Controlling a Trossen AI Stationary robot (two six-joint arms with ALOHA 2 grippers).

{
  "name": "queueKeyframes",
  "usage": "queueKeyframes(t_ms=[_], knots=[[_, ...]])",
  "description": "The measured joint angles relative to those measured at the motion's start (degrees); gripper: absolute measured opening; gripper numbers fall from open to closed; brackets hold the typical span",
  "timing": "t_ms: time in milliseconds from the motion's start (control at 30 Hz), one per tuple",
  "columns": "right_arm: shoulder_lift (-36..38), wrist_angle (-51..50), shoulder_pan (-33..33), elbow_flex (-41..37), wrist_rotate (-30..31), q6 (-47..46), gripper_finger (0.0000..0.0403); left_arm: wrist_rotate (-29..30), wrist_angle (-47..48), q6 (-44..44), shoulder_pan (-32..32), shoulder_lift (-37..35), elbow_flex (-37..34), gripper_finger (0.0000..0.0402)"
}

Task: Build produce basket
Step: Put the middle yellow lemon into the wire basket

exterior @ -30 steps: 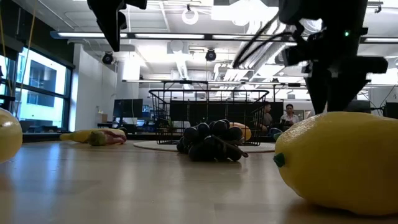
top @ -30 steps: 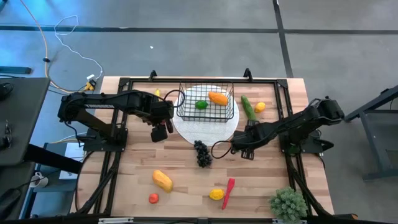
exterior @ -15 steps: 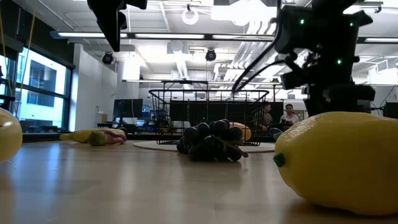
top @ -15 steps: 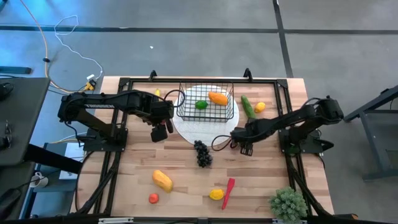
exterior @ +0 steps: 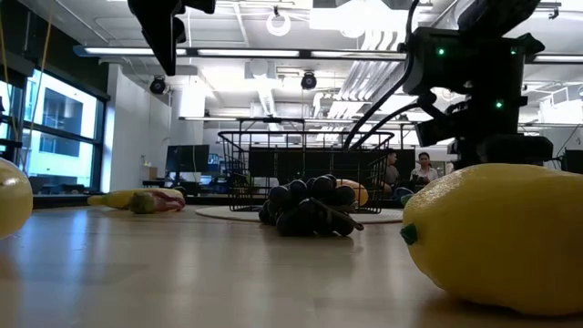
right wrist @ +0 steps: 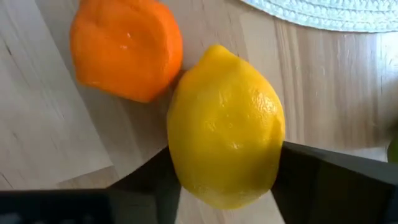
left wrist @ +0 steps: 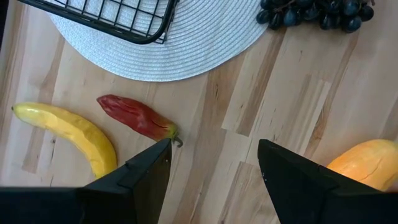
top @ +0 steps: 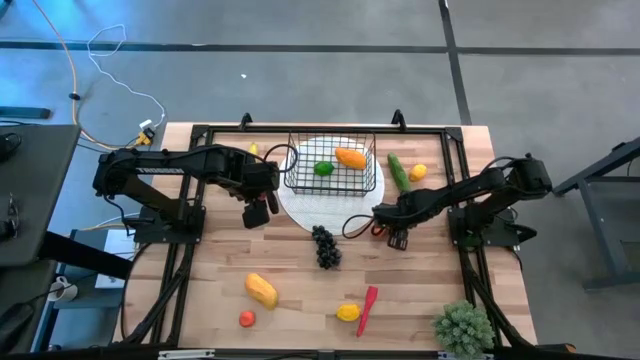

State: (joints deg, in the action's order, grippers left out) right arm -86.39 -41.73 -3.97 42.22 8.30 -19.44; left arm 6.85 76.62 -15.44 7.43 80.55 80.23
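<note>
Yellow plastic lemon (right wrist: 225, 127) sits between my closing right pincer (right wrist: 224, 177) fingers beside the orange (right wrist: 126, 46), while my left pincer (left wrist: 214, 163) hangs wide, waiting over the bench (left wrist: 292, 112).

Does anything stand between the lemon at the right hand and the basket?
No fruit does: bare wood and plate lie between the lemon and the basket. The orange touching the lemon lies off the plate.

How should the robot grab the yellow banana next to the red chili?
Probably grip the banana at its middle, coming straight down, jaws across its narrow width. It lies flat on the wood and is long and curved, so the middle should balance. The red chili lies close beside it, so one jaw must slip between them.
</note>
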Motion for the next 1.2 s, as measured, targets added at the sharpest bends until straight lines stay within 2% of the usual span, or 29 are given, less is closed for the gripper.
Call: queueKeyframes(t_ms=[133,300,533,700,933,1200], knots=[[0.02,-1.05,-0.02,0.04,-0.75,-1.60,0.0120,0.00,0.00,-0.43,0.01,0.00,0.00,0.0227],[1.76,-4.85,-0.22,0.02,-1.31,-9.15,0.0119,0.26,-0.02,-0.44,0.06,0.00,0.00,0.0227],[9.78,-8.27,-2.08,0.22,-2.45,-21.25,0.0121,5.77,-0.10,-0.44,0.91,0.00,0.00,0.0227],[14.58,-11.25,-3.04,4.73,-2.62,-27.42,0.0119,6.30,-0.12,-0.44,3.84,0.00,0.00,0.0227],[15.93,-13.35,-2.73,15.43,4.34,-26.93,0.0119,8.18,-0.76,1.43,8.96,0.00,0.00,0.0227],[15.93,-11.41,2.80,25.29,13.64,-21.00,0.0119,8.38,-8.67,4.93,15.04,0.00,0.00,0.0227]])
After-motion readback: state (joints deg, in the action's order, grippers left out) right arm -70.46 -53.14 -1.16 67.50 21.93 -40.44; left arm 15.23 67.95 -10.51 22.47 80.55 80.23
